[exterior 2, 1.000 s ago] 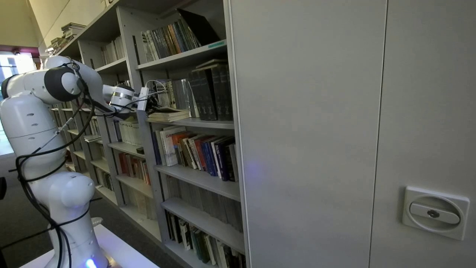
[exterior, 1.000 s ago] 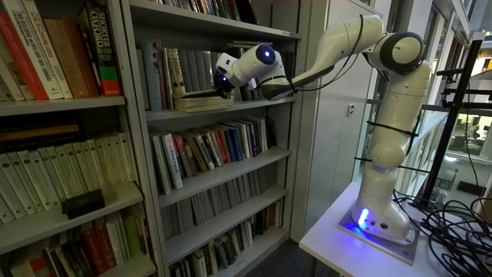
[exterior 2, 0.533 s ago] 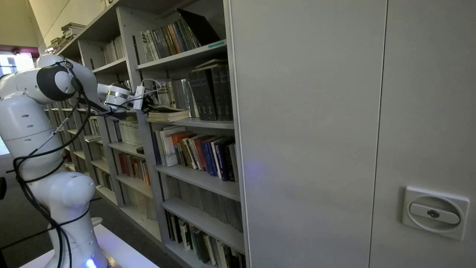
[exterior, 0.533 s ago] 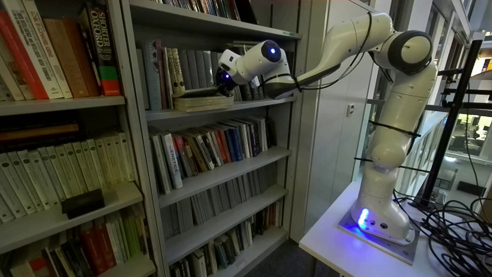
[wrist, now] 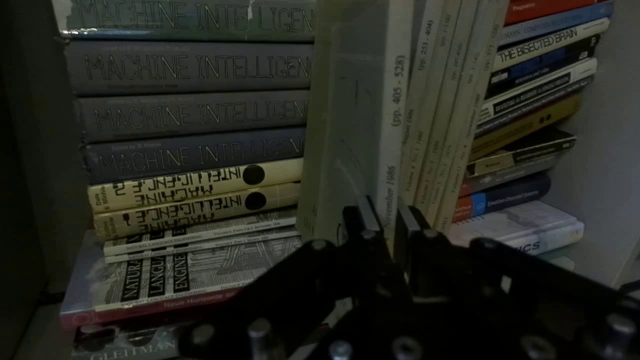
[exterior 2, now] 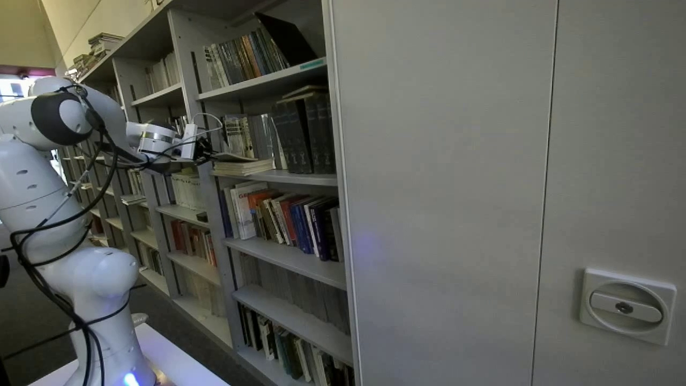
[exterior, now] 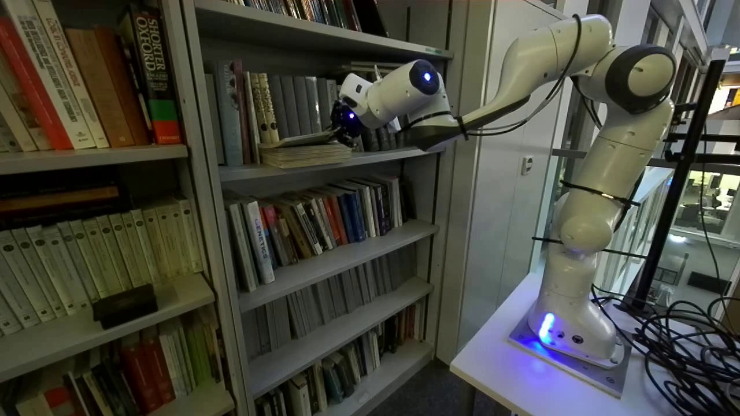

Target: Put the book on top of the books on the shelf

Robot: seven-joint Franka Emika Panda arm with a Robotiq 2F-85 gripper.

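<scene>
A thin pale book [exterior: 303, 139] lies on a flat stack of similar volumes [exterior: 306, 156] on the grey metal shelf [exterior: 399, 153]. The book also shows in the other views [exterior 2: 236, 157] [wrist: 392, 100], its spine marked November 1986. My gripper [exterior: 336, 137] is at the book's near end; it also shows in the other views [exterior 2: 210, 155] [wrist: 387, 217]. Its fingers [wrist: 369, 215] stand close on both sides of the spine and seem shut on it. That end looks slightly raised off the stack. The upright books [exterior: 292, 104] with grey spines stand just behind.
Dark thick volumes [exterior 2: 292, 134] stand at the shelf's right end, with books lying on them [exterior 2: 305, 92]. The tier above [exterior: 324, 32] overhangs the row. A row of colourful spines [exterior: 335, 219] stands below. A side post [exterior: 211, 173] divides the bookcases.
The arm has drawn back from the shelf and the gripper has moved outward, away from the stack. More of the pale cover shows, and the book seems to have shifted slightly with the gripper.
</scene>
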